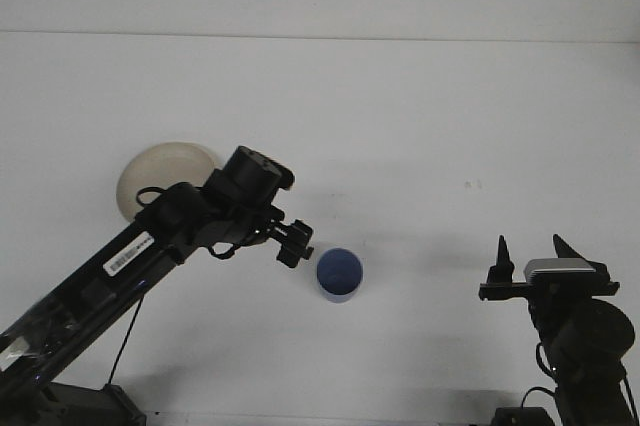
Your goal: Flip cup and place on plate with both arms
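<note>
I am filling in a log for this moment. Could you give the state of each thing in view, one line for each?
cup: standing on the table, not held, which end is up cannot be told.
plate: flat on the table, nothing on it, partly hidden by the left arm.
left gripper: just left of the cup, not holding anything.
right gripper: open, holding nothing, far right of the cup.

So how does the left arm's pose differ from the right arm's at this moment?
The left gripper is stretched far out over the table, right beside the blue cup; the right gripper sits folded back near the table's edge, away from the cup. The left arm partly hides the plate; the right hides nothing.
</note>
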Controlling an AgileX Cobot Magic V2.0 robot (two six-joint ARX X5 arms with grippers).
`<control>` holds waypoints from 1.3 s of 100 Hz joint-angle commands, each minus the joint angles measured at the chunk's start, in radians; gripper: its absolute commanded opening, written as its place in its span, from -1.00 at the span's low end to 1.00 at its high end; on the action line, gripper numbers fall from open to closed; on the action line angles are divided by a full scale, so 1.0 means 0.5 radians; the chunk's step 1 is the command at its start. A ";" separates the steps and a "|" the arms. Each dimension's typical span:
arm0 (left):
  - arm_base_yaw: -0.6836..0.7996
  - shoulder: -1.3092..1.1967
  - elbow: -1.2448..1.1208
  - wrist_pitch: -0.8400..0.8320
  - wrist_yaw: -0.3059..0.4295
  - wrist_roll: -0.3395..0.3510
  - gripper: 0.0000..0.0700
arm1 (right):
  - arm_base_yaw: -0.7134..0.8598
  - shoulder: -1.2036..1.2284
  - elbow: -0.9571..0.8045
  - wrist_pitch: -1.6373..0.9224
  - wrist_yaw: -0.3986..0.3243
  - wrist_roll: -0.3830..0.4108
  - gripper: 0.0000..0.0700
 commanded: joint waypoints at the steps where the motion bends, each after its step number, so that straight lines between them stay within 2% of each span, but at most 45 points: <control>1: -0.077 0.087 0.072 0.004 0.004 -0.005 0.33 | -0.002 0.006 0.015 0.022 0.002 0.021 0.56; 28: -0.243 0.285 0.098 0.048 0.004 0.004 0.33 | -0.002 0.006 0.015 0.022 0.002 0.021 0.56; 108: -0.245 0.745 0.098 0.049 0.004 0.063 0.30 | -0.002 0.006 0.015 0.022 0.002 0.021 0.56; 112: -0.245 0.746 0.098 0.049 0.004 0.063 0.24 | -0.002 0.006 0.015 0.022 0.002 0.021 0.56; 115: -0.245 0.747 0.098 0.053 0.004 0.066 0.10 | -0.002 0.006 0.015 0.022 0.002 0.021 0.56; 130: -0.244 0.746 0.099 0.055 0.004 0.065 -0.80 | -0.002 0.006 0.015 0.022 0.002 0.021 0.56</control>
